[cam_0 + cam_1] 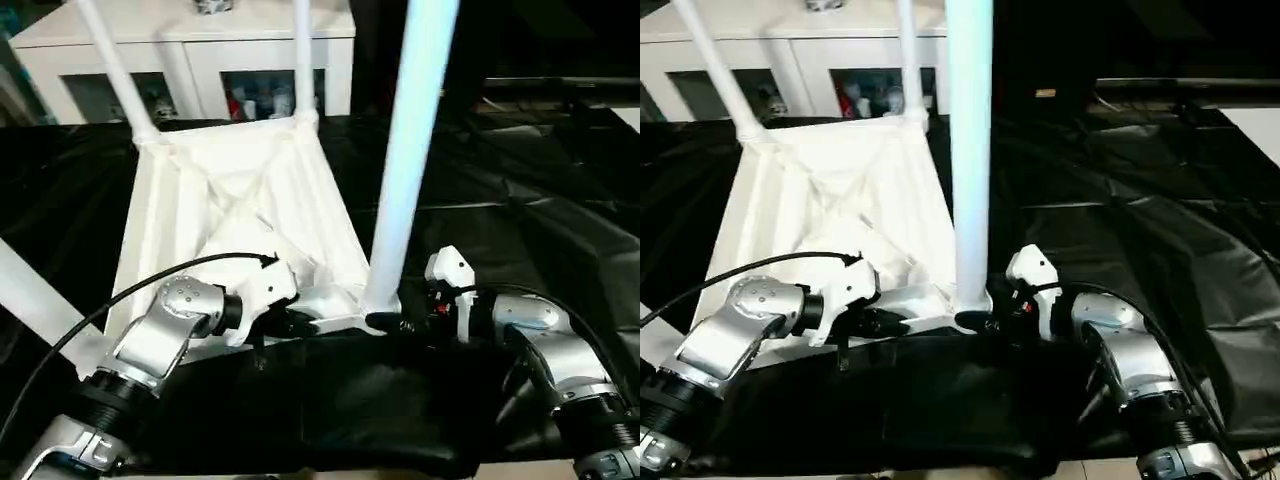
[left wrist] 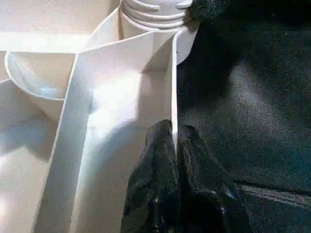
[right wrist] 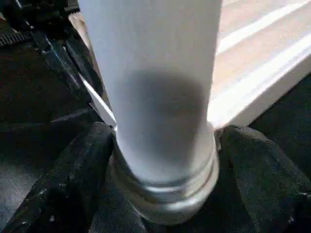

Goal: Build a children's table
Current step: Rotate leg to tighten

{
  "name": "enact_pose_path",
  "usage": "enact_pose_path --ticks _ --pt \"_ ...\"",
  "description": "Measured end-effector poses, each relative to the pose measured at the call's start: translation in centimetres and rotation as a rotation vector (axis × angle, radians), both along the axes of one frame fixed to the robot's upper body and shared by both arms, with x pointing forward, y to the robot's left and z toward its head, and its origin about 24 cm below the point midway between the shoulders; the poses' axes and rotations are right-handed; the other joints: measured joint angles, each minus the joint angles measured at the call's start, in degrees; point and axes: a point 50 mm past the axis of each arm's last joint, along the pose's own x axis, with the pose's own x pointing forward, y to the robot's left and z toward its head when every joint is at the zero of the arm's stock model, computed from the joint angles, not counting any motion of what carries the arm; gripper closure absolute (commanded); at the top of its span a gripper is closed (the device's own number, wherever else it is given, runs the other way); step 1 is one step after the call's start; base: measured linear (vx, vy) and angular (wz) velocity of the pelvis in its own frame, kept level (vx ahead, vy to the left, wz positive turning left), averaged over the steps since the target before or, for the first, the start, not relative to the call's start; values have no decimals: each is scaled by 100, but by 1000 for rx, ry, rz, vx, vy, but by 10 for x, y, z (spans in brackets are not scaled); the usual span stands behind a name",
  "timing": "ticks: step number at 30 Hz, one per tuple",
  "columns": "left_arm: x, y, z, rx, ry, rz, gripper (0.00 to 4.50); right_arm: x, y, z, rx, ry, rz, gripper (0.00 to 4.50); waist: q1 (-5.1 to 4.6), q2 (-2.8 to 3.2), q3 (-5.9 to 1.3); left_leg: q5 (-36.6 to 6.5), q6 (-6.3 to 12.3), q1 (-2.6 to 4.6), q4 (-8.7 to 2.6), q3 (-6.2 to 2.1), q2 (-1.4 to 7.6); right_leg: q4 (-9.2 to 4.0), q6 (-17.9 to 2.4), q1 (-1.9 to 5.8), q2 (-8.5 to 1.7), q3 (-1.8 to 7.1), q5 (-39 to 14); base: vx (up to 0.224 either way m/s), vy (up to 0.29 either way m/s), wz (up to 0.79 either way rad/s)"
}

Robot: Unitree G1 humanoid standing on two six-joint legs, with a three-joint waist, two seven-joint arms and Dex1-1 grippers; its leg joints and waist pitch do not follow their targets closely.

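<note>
No readable text, label, brand, number or sign is showing anywhere in these views. The small coloured items behind the cabinet's [image 1: 190, 60] glass fronts are appearing too blurred to make out any lettering, and a small orange patch in the dark background [image 1: 1044, 93] is likewise too small to read.

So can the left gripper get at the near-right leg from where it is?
Probably not yet: the left gripper is shut on the tabletop's rim, and the right gripper already straddles that leg.
</note>
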Motion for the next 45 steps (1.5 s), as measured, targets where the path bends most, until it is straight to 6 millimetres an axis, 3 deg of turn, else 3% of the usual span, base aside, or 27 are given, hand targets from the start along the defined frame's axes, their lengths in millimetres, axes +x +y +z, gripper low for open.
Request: enact_pose_path --ticks 8,18,23,28,34,38,41,44,45 --pt "-1 1 0 2 11 -4 450 -1 1 -1 -3 9 19 169 1 -25 1 -1 -2 2 15 -1 0 20 0 0 -2 1 0 0 0 0" --pt "-2 2 -3 6 5 36 450 1 8 -9 25 27 -10 178 -17 -128 -46 -11 -20 12 32 -1 1 41 0 4 -3 5 0 0 0 0" --pt "12 -11 -8 -3 -42 167 450 15 20 -20 47 6 -276 179 -106 -144 -54 -17 -34 97 37 2 -1 66 19 57 -3 17 -12 -12 -1 -1" --pt "28 -36 -12 -20 -58 278 450 25 31 -24 85 17 -579 180 -128 -135 -50 -17 -35 101 32 -7 -5 52 23 63 -4 15 -14 -24 -2 -1" --pt "37 -57 -15 -24 -57 331 450 32 35 -24 43 3 -752 180 -117 -61 -56 -17 -32 100 18 -16 -20 -61 23 116 -9 9 -14 0 0 0" --pt "38 -60 -15 -14 -69 317 450 31 33 -25 48 4 -766 180 -111 -54 -58 -17 -30 95 15 -13 -23 -113 22 133 -9 12 -13 0 0 0" --pt "37 -61 -13 -8 -85 294 450 29 28 -24 87 15 -753 108 -87 -58 -55 -17 -30 85 13 -10 -24 -113 20 130 -9 15 -12 0 0 0" --pt "37 -55 -11 5 -100 277 450 24 22 -21 136 26 -701 100 -64 -50 -54 -17 -29 87 -10 -7 -23 -110 11 122 -9 14 12 0 0 0" --pt "37 -51 -10 11 -107 268 450 23 18 -17 139 17 -656 76 -59 -42 -49 -16 -29 86 -11 -7 -21 -109 16 117 -9 12 44 0 0 0"
